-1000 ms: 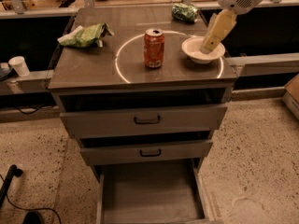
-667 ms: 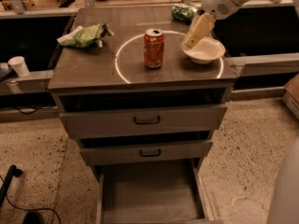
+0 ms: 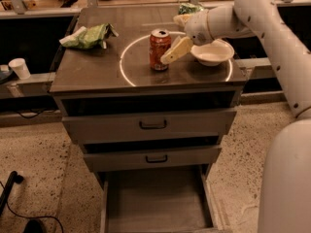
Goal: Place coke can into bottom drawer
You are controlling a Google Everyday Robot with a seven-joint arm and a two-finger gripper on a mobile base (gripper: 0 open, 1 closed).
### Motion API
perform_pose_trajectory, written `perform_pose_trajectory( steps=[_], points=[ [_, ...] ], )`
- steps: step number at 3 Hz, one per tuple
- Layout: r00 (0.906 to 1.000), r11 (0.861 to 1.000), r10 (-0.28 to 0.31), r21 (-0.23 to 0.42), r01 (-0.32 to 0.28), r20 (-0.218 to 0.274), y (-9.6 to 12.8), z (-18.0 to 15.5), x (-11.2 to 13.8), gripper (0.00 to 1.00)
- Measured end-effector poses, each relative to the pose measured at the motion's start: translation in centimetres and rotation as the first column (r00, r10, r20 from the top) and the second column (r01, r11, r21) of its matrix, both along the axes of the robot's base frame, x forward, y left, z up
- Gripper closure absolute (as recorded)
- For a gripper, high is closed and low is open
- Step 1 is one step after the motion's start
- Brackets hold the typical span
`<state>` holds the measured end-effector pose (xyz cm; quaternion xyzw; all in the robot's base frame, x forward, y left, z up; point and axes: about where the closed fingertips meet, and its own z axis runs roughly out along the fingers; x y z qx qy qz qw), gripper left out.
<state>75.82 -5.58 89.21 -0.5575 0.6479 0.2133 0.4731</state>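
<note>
- The coke can [image 3: 159, 49] is seen as red-orange with a silver top; its lettering cannot be read, and no brand can be made out on the other things either.
- The claw [image 3: 171, 55] is held low over the desk [image 3: 97, 72], just to the right of the can, at the end of the white arm [image 3: 262, 18] that is reached in from the right.
- The claw is wide apart; nothing is seen gripped in it.
- Its beige tip is laid against the can's right side as seen, but contact cannot be confirmed.
- The can is stood upright on the desk, inside a white ring [image 3: 127, 72] marked on the top, immediately left of the claw.
- A white bowl [image 3: 212, 52] is set just right of the claw and behind it.
- A crumpled green bag [image 3: 90, 35] is found well to the claw's left, and a second green packet [image 3: 189, 8] beyond it is partly hidden by the arm.
- The bottom drawer [image 3: 155, 203] is pulled open far below the claw, its grey floor bare and its front edge cut off by the frame.
- The two upper drawers [image 3: 150, 125] are shown slightly ajar.
- A white paper cup [image 3: 20, 68] is placed on a ledge far left.
</note>
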Motion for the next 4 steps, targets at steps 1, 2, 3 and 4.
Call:
perform_pose_trajectory(
  steps=[1, 2, 3, 4],
  points=[
    [1.0, 1.0, 0.003, 0.004, -0.002, -0.005, 0.2, -0.3, 0.1, 0.0],
    [0.9997, 1.0, 0.019, 0.021, -0.019, -0.017, 0.7, -0.5, -0.3, 0.0],
    [0.9961, 0.99, 0.082, 0.115, -0.078, -0.033, 2.7, -0.5, -1.2, 0.0],
    [0.9947, 0.987, 0.096, 0.136, -0.091, -0.035, 3.3, -0.3, -1.4, 0.23]
  ],
)
